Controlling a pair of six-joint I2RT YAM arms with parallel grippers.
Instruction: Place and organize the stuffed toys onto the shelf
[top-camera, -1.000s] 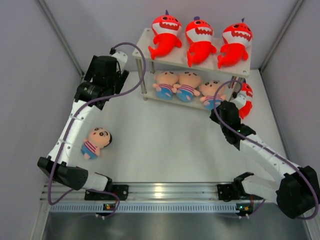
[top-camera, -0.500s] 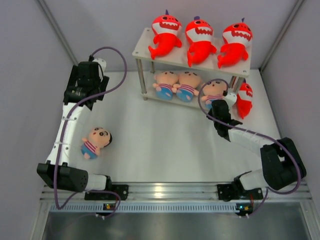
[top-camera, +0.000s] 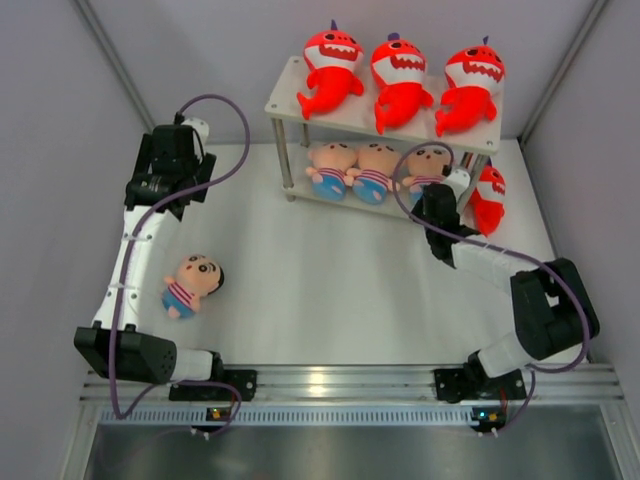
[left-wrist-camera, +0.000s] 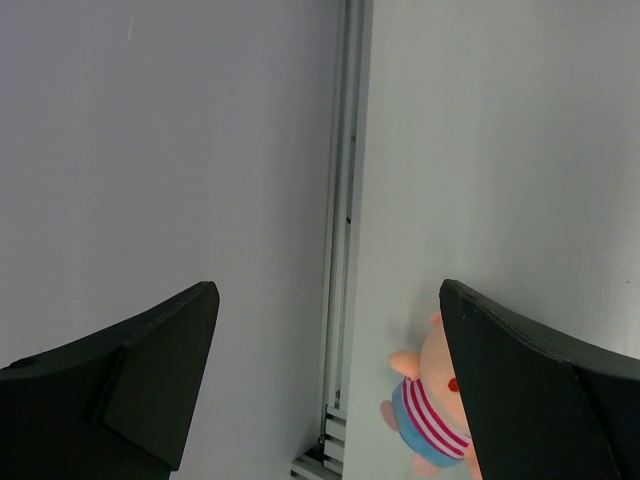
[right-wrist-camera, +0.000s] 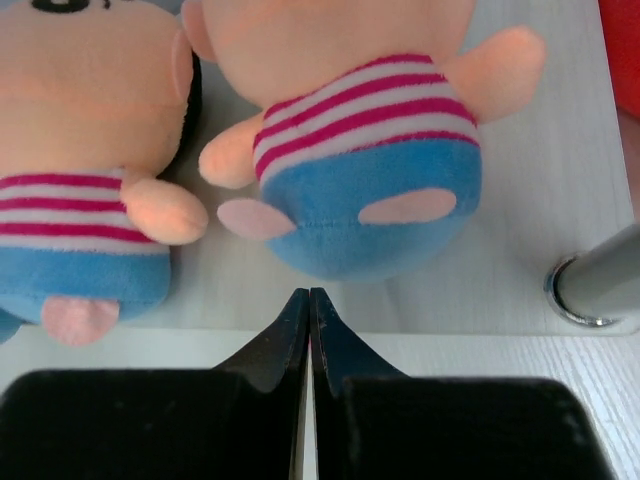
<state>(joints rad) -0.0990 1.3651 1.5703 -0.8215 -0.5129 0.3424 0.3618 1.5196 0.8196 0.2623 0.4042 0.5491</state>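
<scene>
When the scene is seen from above, the shelf (top-camera: 283, 97) is two flat white boards on thin shiny metal legs, standing at the back of the smooth pale table (top-camera: 330, 290). Three soft red sharks (top-camera: 400, 80) with white teeth sit in a row on the top board. Three big-headed boy dolls (top-camera: 375, 172) in striped shirts lie side by side on the bottom board. A fourth shark (top-camera: 488, 200) is just beside the shelf's right end. One lone doll (top-camera: 192, 283) lies on the table, well apart from the shelf, near the white left arm (top-camera: 135, 260). The left gripper (top-camera: 172, 145) is by the left wall. The right gripper (top-camera: 432, 192) points at the rightmost doll (top-camera: 428, 165). Plain grey walls (top-camera: 60, 150) stand all around.

From the left wrist, the black fingers (left-wrist-camera: 140, 380) are spread wide with nothing between them. Behind them are the flat grey walls and a thin metal rail (left-wrist-camera: 345, 200). The lone doll peeks out at the bottom.

From the right wrist, the two black fingers (right-wrist-camera: 285, 340) are pressed together into a thin point and hold nothing. The point is very close to the rightmost doll's fuzzy blue shorts. A round silver leg (right-wrist-camera: 595, 285) stands to the right.
</scene>
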